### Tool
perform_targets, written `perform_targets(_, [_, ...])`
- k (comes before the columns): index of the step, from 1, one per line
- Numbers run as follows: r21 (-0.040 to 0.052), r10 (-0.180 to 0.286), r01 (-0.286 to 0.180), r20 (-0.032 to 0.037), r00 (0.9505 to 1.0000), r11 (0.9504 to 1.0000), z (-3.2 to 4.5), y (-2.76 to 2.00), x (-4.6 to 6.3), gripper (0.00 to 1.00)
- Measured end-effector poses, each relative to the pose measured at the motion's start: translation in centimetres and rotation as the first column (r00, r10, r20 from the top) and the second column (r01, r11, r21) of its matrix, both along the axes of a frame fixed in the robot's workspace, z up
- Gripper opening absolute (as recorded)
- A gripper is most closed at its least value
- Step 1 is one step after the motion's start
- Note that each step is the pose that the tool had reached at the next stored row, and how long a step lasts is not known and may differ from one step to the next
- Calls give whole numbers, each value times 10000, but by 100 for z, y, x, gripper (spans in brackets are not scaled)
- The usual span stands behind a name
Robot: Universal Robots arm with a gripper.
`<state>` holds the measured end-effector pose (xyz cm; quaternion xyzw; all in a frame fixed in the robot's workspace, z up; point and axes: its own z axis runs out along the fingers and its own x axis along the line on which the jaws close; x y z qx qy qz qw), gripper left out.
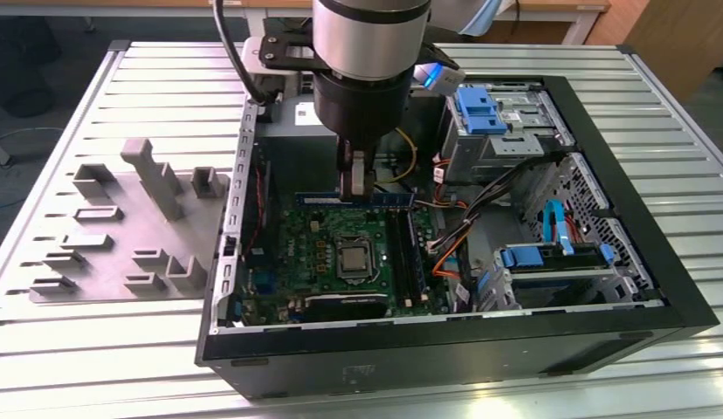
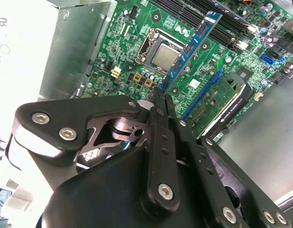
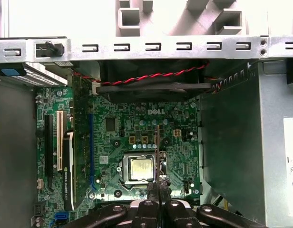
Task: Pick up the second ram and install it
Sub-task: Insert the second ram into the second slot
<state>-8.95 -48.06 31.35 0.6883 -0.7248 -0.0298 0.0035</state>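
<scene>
Ribbed metal tabletop (image 1: 93,345) is carrying an open black computer case (image 1: 455,353), and the arm is working over its interior. The gripper (image 1: 357,185) is clamping its two narrow fingers on the second ram (image 1: 391,199), a long, thin, flat blue memory stick, taking it near mid-length. In the second wrist view the gripper (image 2: 158,95) is pinching the second ram (image 2: 191,47) by its flat faces. In the first wrist view the second ram (image 3: 158,147) is showing edge-on as a thin line running out from the gripper (image 3: 158,185). It seems to be hanging level directly under the gripper, clear of the board.

Its long axis is running crosswise to the black memory slots (image 1: 409,257). These are lying below the gripper and toward the exterior view's right of it, beside the square silver processor socket (image 1: 352,258) on the green motherboard (image 1: 303,240). By that reading, stick and slots are not lined up yet.

Above the gripper, the arm's silver and black wrist (image 1: 368,52) is pointing straight down into the case. Well apart from the gripper, toward the exterior view's left, grey plastic fixture blocks (image 1: 141,218) are standing on the tabletop.
</scene>
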Motion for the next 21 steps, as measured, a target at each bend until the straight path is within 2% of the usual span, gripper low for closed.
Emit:
perform_targets(4, [0,-33,33,0,10000,10000,-1,0,0,13])
perform_targets(8, [1,-657,657,0,9978,9978,-6,0,1,13])
perform_targets(11, [1,-1211,1211,0,9926,9926,-10,0,0,13])
perform_targets(16, [0,-2097,2097,0,9778,9778,-17,0,0,13])
perform_targets(21, [0,-2982,2982,0,9545,9545,-25,0,0,13])
